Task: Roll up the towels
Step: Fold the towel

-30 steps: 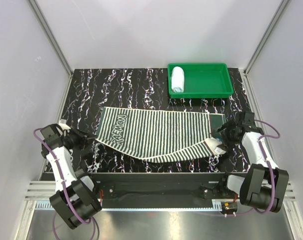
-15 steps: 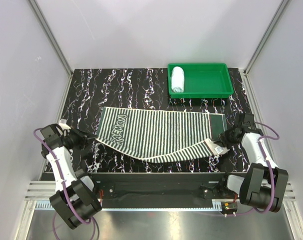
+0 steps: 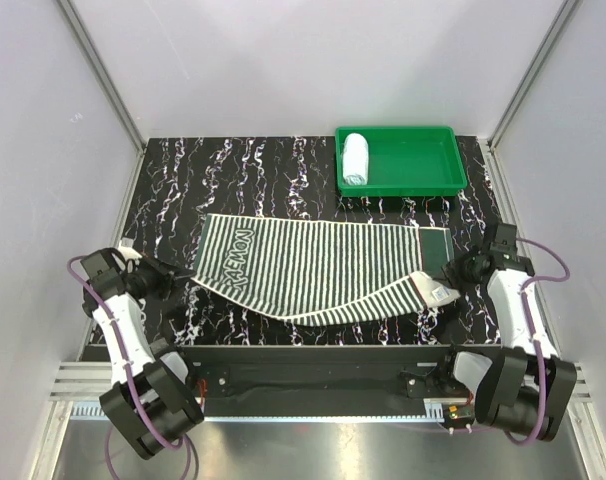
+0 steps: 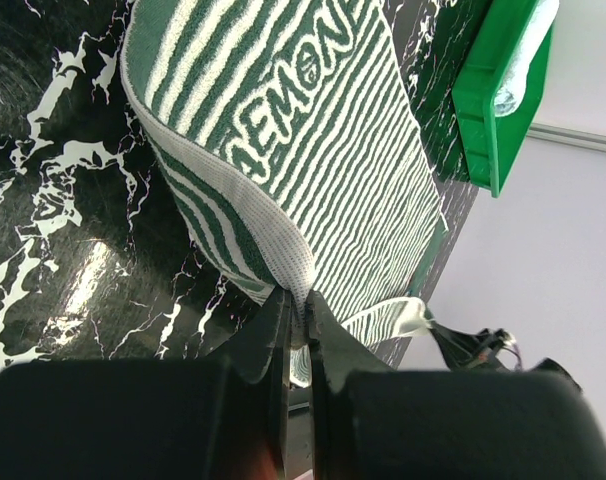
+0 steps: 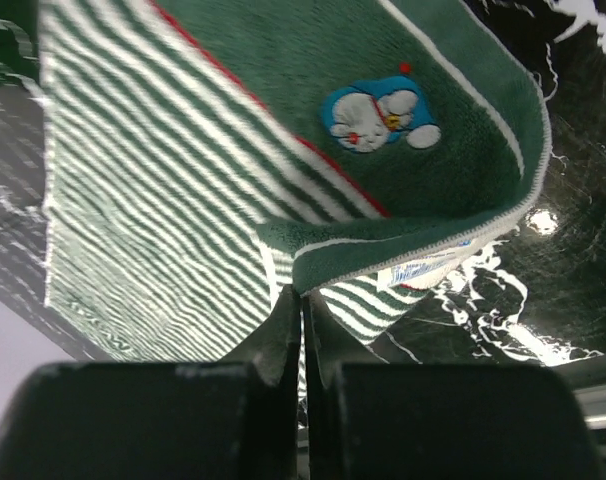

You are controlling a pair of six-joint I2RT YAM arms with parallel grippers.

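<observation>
Left hand (image 4: 298, 308) and right hand (image 5: 301, 296) each clamp a striped towel (image 3: 313, 265) corner at the surface's (image 3: 183, 190) near edge, presumably to roll evenly.

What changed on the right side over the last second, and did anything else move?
The right claw closed on the striped towel at its near right corner, and its arm shifted slightly outward to the right. The left claw kept its pinch on the near left corner. The towel's spread, the rolled pale towel and the green tray stayed as they were.
</observation>
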